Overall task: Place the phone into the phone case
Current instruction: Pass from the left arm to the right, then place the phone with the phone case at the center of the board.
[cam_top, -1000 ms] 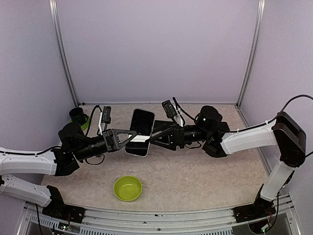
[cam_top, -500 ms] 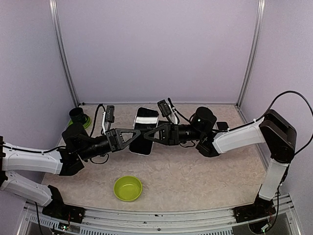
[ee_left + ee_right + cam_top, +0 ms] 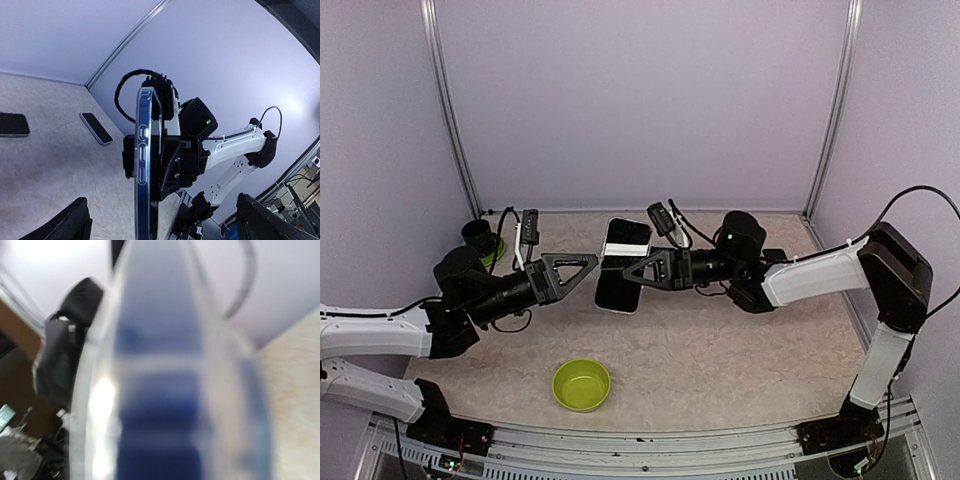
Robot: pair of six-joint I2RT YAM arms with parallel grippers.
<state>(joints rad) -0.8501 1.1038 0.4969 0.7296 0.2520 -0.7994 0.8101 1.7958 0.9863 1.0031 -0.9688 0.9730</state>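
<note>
- Right wrist view: almost all blur. A blue edge inside a pale clear rim fills the frame, too close to read, and the gripper's own fingers cannot be picked out there.
- phone (image 3: 617,292): centre of the top view, dark face toward the camera with a pale band at its upper end. It seems held clear of the table (image 3: 720,350). In the left wrist view it stands edge-on at centre, its lower end cut off by the frame.
- phone case (image 3: 141,150): a clear rim runs along the phone's blue edge. Cannot tell whether it is fully seated.
- right gripper (image 3: 628,274): clamped on the phone from its right side, with the tips partly hidden by the phone.
- left gripper (image 3: 588,266): spread wide just left of the phone, not touching it. In its own view the fingertips (image 3: 70,225) sit in the bottom corners, with the phone between them and apart from both.
- right arm: elbow high at the right edge, forearm running level toward centre.
- left arm: enters from the lower left, forearm angled up and right.
- two dark flat slabs (image 3: 96,128): lying on the table at the left of the left wrist view, identity unclear.
- green bowl (image 3: 582,385): lower centre, well apart from both grippers.
</note>
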